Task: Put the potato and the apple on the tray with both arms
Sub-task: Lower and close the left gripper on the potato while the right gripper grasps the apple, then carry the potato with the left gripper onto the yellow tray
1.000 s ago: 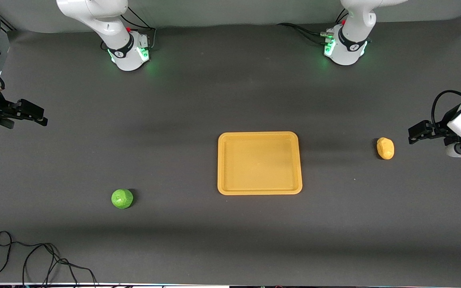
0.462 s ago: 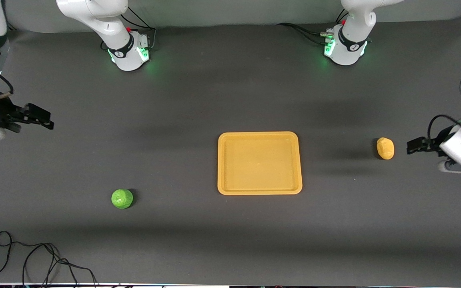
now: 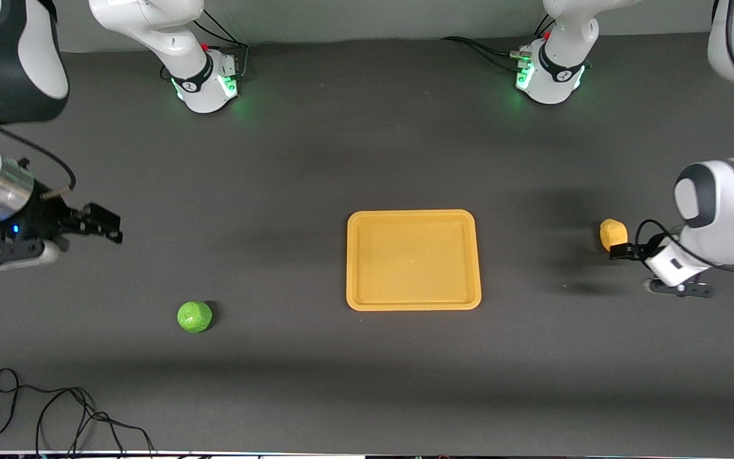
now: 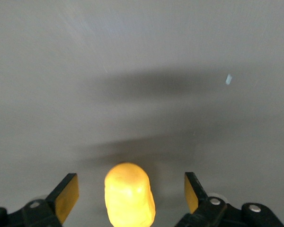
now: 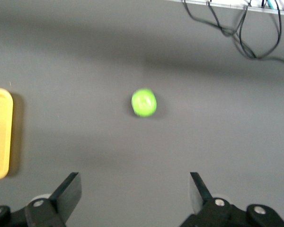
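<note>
Two pincers are over the table [image 3: 316, 159], and I see both with fingers spread wide and holding nothing. My left pincer [image 3: 622, 250] is low at the potato [image 3: 612, 233]; in the left wrist view the potato [image 4: 129, 195] sits between the two fingers [image 4: 66, 196], with a gap on each side. The potato lies toward the left arm's end of the table, well apart from the tray [image 3: 413, 305]. My right pincer [image 3: 104, 224] hangs over bare table toward the right arm's end. The apple [image 3: 194, 317] lies nearer to the front camera, apart from the tray.
</note>
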### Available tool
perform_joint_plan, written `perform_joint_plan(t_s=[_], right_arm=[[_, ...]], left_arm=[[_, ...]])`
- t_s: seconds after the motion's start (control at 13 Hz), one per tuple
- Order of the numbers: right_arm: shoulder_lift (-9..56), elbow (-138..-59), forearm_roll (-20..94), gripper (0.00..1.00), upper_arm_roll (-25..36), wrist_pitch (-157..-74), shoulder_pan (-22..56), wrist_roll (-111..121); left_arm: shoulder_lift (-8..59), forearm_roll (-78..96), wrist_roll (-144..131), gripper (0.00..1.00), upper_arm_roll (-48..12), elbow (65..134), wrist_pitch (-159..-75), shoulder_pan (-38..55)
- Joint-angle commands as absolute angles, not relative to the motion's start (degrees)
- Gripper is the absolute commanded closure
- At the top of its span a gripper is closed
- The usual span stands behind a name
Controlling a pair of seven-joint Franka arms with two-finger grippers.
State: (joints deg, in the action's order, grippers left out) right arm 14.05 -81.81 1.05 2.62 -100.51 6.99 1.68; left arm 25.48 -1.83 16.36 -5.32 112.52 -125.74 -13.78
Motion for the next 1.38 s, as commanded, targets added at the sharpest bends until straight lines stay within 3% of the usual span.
perform_joint_plan(t_s=[0.0, 0.15, 0.31, 0.54, 0.77, 1.0, 1.31], right_arm=[[23.9, -69.4, 2.5, 0.0, 2.9, -98.8, 7.3, 0.5], [25.0, -69.9, 2.5, 0.0, 2.9, -99.4, 8.2, -1.1], [27.8, -70.1, 2.7, 0.0, 2.9, -101.6, 8.5, -1.7], [30.7, -75.6, 2.6, 0.0, 2.9, -109.6, 8.9, -1.6], [31.4, -85.7, 2.6, 0.0, 3.1, -122.2, 8.5, -1.6], [34.8, -91.8, 2.8, 0.0, 3.2, -132.4, 8.1, -1.7], [39.1, -92.5, 6.6, 0.0, 3.2, -134.7, 8.1, -0.9]], left_arm=[[23.5, -1.6, 24.3, 0.01, -5.9, 117.5, -125.3, -18.0], [24.2, -1.6, 24.9, 0.02, -5.8, 119.0, -124.8, -18.2], [24.4, -0.7, 24.3, 0.41, -5.9, 118.7, -125.1, -18.0], [23.9, 1.6, 24.2, 0.9, -5.9, 118.0, -124.5, -17.6], [20.7, 5.1, 15.2, 0.94, -8.1, 114.0, -120.8, -15.1], [21.7, 8.9, -2.8, 0.93, -12.0, 103.3, -114.4, -8.3], [24.1, 9.2, -18.1, 0.91, -12.2, 101.3, -116.6, 6.1]])
